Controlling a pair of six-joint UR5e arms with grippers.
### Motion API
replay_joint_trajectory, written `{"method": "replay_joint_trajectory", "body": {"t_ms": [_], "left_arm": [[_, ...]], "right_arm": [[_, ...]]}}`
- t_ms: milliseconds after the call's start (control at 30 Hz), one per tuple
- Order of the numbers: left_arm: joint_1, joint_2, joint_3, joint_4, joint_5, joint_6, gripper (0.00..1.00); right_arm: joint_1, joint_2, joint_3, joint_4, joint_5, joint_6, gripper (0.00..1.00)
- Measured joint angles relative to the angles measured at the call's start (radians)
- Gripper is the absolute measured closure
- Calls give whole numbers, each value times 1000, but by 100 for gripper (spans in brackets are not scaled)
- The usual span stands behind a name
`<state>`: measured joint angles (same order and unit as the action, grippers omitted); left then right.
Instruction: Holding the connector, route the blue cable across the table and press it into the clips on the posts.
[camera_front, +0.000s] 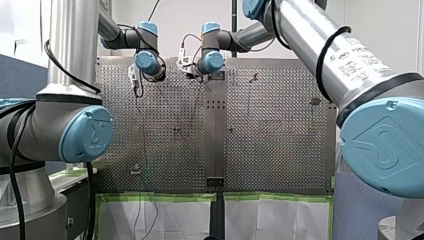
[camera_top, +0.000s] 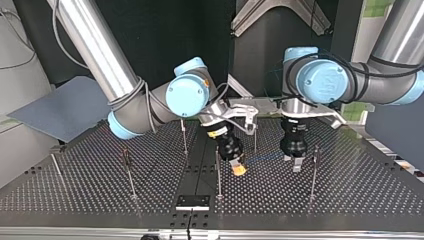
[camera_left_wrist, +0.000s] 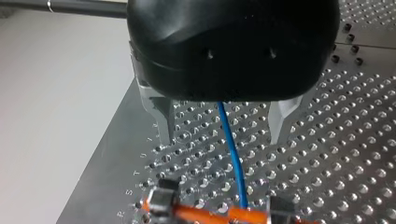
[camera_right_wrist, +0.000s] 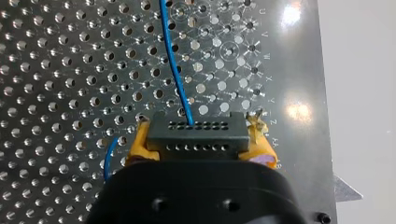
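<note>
— What has your right end effector (camera_right_wrist: 198, 142) got?

— It's clenched on the black connector (camera_right_wrist: 196, 130), yellow pads (camera_right_wrist: 137, 144) on its two short ends, low over the tabletop (camera_right_wrist: 56, 70). That's the place to grip. The housing is stiff, while the blue cable (camera_right_wrist: 175, 70) is thin and limp, so it should trail wherever you lead.

— And your left end effector (camera_left_wrist: 222, 135)?

— Released, with its metal fingers (camera_left_wrist: 161, 116) astride the cable and not touching it.

— Which way does it all point?

— The connector's long axis lies crosswise between the pads. The cable leaves its pin face and runs straight ahead to the left end effector. The posts (camera_top: 217, 172) stand near, though their clips are probably too small to make out.
</note>
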<state>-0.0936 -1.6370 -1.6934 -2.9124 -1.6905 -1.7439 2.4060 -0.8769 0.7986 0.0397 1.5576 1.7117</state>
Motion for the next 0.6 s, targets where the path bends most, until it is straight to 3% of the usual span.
{"method": "replay_joint_trajectory", "body": {"t_ms": [33, 100, 133, 167, 233, 267, 333, 600], "left_arm": [[-1, 0, 0, 0, 0, -2, 38], [-2, 0, 0, 0, -3, -6, 44], [-2, 0, 0, 1, -4, -8, 62], [-2, 0, 0, 2, -6, -11, 62], [-2, 0, 0, 3, -7, -17, 83], [-2, 0, 0, 3, -9, -23, 83], [-1, 0, 0, 4, -11, -32, 100], [-3, 0, -2, 0, -26, -46, 100]], "right_arm": [[0, 0, 0, 0, 0, 0, 100], [-1, 0, 0, 0, 0, 0, 100], [-1, 0, 0, 0, 0, 0, 100], [-1, 0, 0, 0, 0, 0, 100], [-1, 0, 0, 0, 0, 0, 100], [-1, 0, 0, 0, 0, 0, 100], [-1, 0, 0, 0, 0, 1, 100], [-1, 0, 0, 3, 0, 0, 100]]}}
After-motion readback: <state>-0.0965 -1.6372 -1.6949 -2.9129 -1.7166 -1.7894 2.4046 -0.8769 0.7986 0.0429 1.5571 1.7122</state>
